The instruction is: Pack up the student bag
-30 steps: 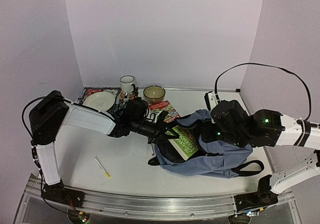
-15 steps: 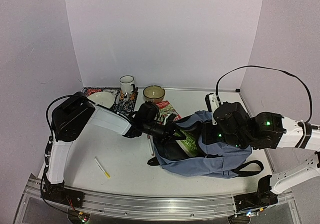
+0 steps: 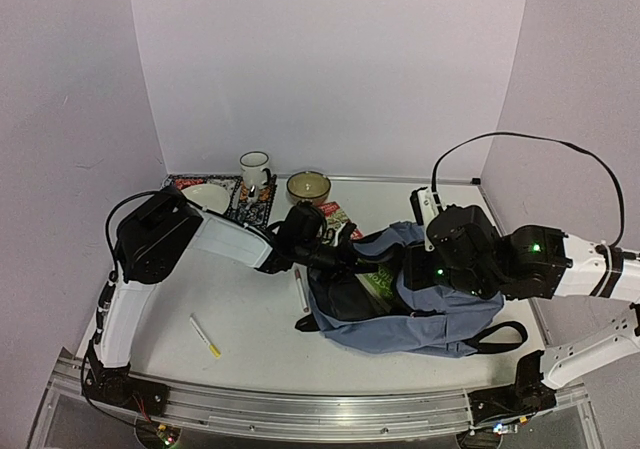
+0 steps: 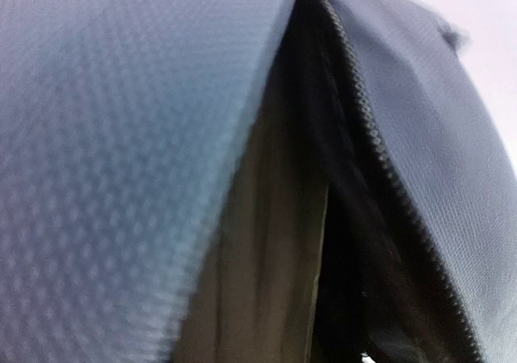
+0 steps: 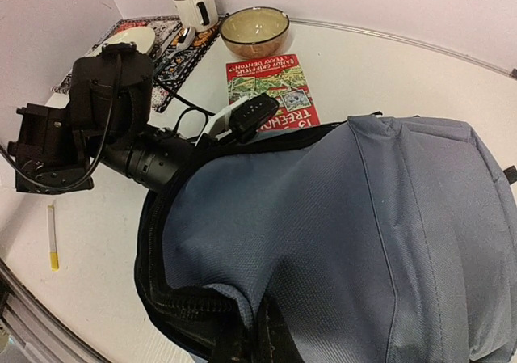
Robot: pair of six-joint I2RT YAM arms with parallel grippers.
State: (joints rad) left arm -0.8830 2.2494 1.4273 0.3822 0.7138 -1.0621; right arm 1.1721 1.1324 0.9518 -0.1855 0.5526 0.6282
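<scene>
Left arm (image 3: 240, 241) fills the open mouth of the student bag (image 3: 440, 319), leaving little room inside. Red book (image 3: 330, 213), bowl (image 3: 308, 186) and mug (image 3: 254, 169) crowd the back. The near-left surface (image 3: 250, 314) is passable around one pen (image 3: 205, 336).

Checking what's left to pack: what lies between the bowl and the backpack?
A red book lies flat between the bowl and the student bag, clearest in the right wrist view.

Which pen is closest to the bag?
The white pen right beside the student bag's open mouth; the yellow-tipped pen lies farther off, nearer the arms' bases.
</scene>
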